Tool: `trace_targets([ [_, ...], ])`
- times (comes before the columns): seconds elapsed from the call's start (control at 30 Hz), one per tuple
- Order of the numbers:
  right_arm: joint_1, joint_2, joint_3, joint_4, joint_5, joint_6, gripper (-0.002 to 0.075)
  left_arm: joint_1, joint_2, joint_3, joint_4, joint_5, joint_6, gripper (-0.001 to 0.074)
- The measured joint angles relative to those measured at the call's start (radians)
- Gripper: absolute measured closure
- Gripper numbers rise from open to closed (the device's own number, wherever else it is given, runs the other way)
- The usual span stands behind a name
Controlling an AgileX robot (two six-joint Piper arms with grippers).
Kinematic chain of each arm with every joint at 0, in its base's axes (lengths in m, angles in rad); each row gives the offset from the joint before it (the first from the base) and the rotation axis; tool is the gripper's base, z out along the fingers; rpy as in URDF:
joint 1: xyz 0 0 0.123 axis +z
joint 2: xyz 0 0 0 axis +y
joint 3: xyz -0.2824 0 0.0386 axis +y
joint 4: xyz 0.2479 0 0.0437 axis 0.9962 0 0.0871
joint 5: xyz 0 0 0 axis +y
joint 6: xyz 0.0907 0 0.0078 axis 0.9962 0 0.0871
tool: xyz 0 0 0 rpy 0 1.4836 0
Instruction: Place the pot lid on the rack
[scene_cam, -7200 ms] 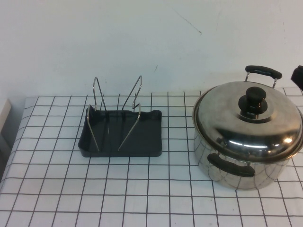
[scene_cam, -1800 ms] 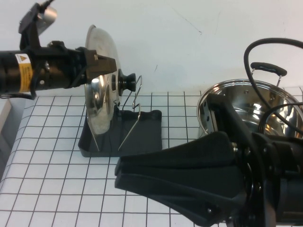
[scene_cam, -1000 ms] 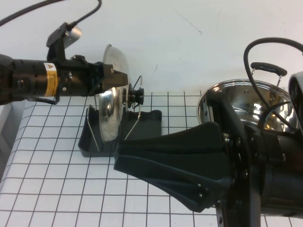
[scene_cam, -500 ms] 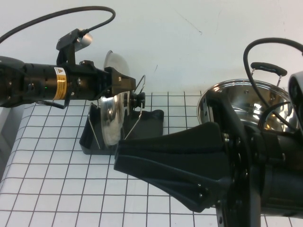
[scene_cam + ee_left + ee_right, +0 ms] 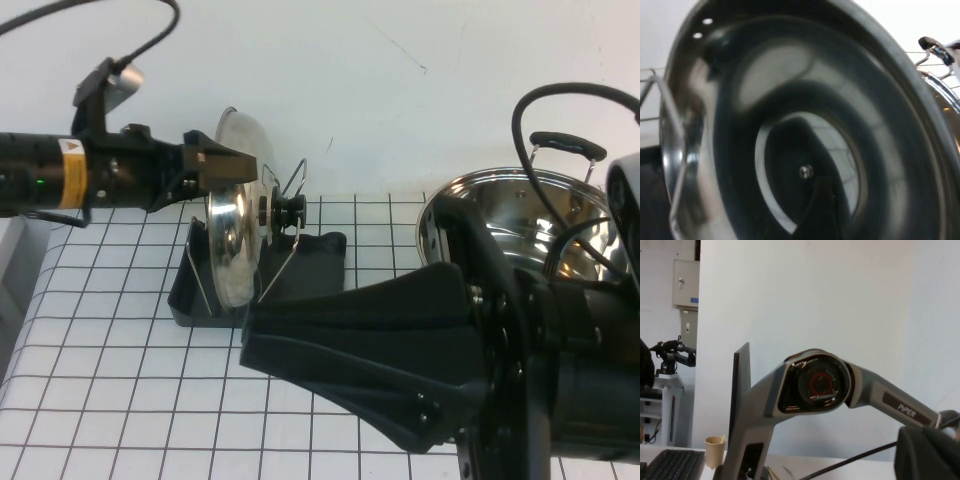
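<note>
Left end effector (image 5: 240, 170): at upper rim of pot lid (image 5: 232, 250), fingers spread apart, straddling rim; contact with lid not discernible. Left wrist view filled by lid's shiny underside.

Pot lid: standing on edge in rack (image 5: 315, 262), between wire loops, black knob (image 5: 290, 211) facing right. Rack near surface (image 5: 120, 400) far edge, left of centre.

Right end effector: in foreground of high view; fingers closed. Right arm (image 5: 420, 350) large in foreground, right side.

Pot (image 5: 540, 225): uncovered, at far right of surface.
</note>
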Motion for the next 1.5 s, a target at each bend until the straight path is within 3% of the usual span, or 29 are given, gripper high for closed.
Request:
trace_targets([
  [0.17,0.000,0.000,0.000,0.006,0.002,-0.009,0.0727,0.044,-0.024,-0.006,0.000,-0.112,-0.007,0.0153],
  [0.27,0.000,-0.002,0.000,0.034,0.040,-0.093,0.0727,0.052,-0.060,-0.008,0.000,-0.156,0.027,0.0195],
  [0.37,0.000,-0.023,-0.004,0.062,0.177,-0.216,0.0727,0.052,-0.119,-0.010,0.000,-0.177,0.063,0.0293],
  [0.47,0.000,-0.061,-0.034,0.047,0.408,-0.287,0.0727,0.052,-0.187,-0.021,0.000,-0.190,0.081,0.0455],
  [0.57,0.000,-0.107,-0.085,-0.046,0.680,-0.308,0.0727,0.052,-0.273,-0.034,0.000,-0.193,0.127,0.0625],
  [0.67,0.000,-0.154,-0.127,-0.164,0.895,-0.298,0.0727,0.052,-0.384,-0.043,0.000,-0.167,0.202,0.0705],
  [0.87,0.000,-0.238,-0.187,-0.210,1.476,-0.345,0.0727,0.052,-0.617,-0.049,0.000,0.053,0.472,0.0730],
  [1.1,0.000,-0.272,-0.264,0.043,2.148,-0.769,0.0727,0.052,-0.835,-0.032,-0.004,0.566,0.689,0.0735],
  [1.33,0.000,-0.434,-0.270,0.514,2.234,-0.962,0.0727,0.052,-0.941,0.120,-0.019,0.727,0.726,0.0735],
  [1.5,0.000,-0.587,-0.272,0.673,2.205,-1.019,0.0727,0.052,-0.966,0.238,-0.021,0.876,0.745,0.0735],
])
